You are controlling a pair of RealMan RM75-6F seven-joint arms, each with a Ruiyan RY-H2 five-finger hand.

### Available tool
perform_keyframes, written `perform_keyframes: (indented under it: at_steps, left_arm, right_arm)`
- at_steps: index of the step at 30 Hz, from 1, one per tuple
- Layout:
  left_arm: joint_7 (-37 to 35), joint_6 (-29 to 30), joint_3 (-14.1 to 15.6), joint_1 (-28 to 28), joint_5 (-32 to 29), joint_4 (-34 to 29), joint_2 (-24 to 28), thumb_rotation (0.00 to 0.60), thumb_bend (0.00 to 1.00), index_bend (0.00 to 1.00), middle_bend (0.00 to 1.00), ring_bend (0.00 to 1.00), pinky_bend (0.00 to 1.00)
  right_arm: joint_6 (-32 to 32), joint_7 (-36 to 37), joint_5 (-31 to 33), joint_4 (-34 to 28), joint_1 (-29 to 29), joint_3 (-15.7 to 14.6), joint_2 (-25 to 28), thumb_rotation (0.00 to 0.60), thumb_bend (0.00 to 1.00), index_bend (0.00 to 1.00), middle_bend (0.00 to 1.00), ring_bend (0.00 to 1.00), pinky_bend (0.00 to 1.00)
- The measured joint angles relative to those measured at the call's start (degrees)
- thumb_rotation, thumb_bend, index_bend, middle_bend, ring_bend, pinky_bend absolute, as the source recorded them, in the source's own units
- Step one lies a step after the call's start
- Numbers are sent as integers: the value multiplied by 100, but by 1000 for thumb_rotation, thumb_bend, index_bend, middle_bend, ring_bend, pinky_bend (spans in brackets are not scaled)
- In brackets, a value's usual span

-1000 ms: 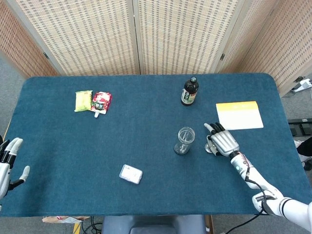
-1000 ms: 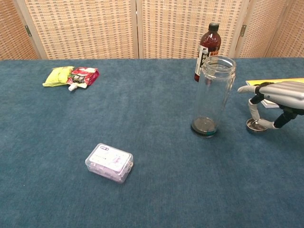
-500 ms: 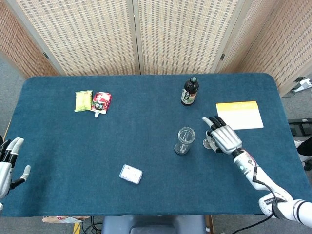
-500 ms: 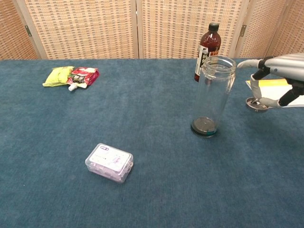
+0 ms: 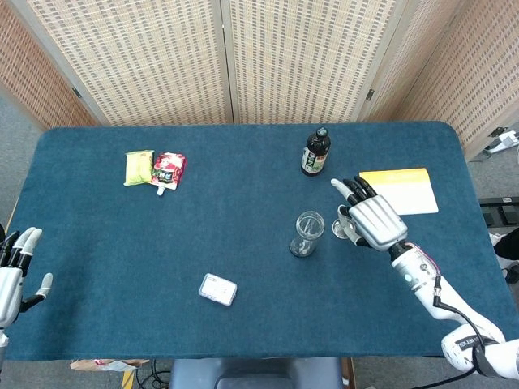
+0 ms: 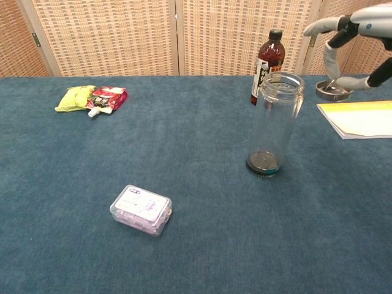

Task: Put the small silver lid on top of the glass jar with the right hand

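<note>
Silver and thin, the small lid (image 5: 341, 229) shows in the head view beside the right hand (image 5: 374, 223), just right of the glass jar (image 5: 306, 233) near the table's (image 5: 122, 243) middle. Chest view: the lid (image 6: 331, 90) hangs pinched by its rim in the fingertips (image 6: 332, 71) (light, rigid, probably slippery), raised to about jar-mouth level. Left hand (image 5: 15, 267) rests spread at the left edge.

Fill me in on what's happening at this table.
The right hand holds the small silver lid in the air, right of the open glass jar and about level with its rim. The jar stands upright on the blue table, uncovered. The left hand hangs open at the table's edge.
</note>
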Motion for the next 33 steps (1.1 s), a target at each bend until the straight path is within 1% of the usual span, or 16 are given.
perform_keyframes:
  at_steps: [4, 7, 19, 24, 33]
  left_arm:
    - [-38, 2, 0, 3, -2, -2, 11, 600, 349, 0, 84, 0, 109]
    - [-72, 2, -1, 6, -5, -4, 21, 600, 350, 0, 84, 0, 109]
    - [-332, -18, -15, 13, -41, 18, 100, 600, 349, 0, 84, 0, 110]
    - [-412, 5, -6, 31, -22, 21, 138, 600, 350, 0, 84, 0, 109]
    - [-521, 104, 1, 79, 31, 5, 190, 600, 350, 0, 84, 0, 109]
  right_arm:
    - [47, -106, 128, -288, 57, 119, 159, 600, 473, 596, 38, 0, 0]
    - [40, -176, 221, -368, 132, 188, 178, 600, 473, 596, 38, 0, 0]
    - [-136, -456, 583, -367, 531, 368, -77, 600, 473, 596, 38, 0, 0]
    - [-194, -589, 733, -321, 670, 387, -225, 600, 473, 596, 38, 0, 0]
    - [-280, -706, 879, -152, 845, 331, -475, 600, 472, 596, 38, 0, 0]
